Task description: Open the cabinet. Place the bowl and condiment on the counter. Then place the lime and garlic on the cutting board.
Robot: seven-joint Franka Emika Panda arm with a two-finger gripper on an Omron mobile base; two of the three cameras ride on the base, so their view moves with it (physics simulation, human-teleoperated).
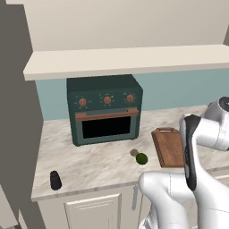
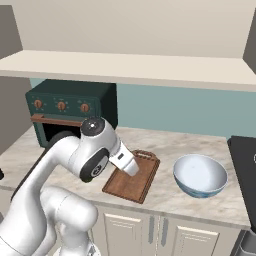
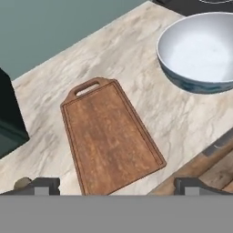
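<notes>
Wide-open and empty, the two-finger gripper (image 3: 116, 184) hangs above the brown rectangular wooden cutting board (image 3: 108, 141), with the wide white blue-patterned bowl (image 3: 202, 50) near the board, the dark green lime (image 1: 142, 158) and tan garlic (image 1: 133, 152) beside it, and the black condiment shaker (image 1: 55, 180) well apart.

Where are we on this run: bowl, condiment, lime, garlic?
Done, by the look of it: the bowl and the condiment both stand on the counter. In hand: nothing; the gripper hangs open over the cutting board. Left: the lime and the garlic lie on the counter beside the board, which is bare.
</notes>
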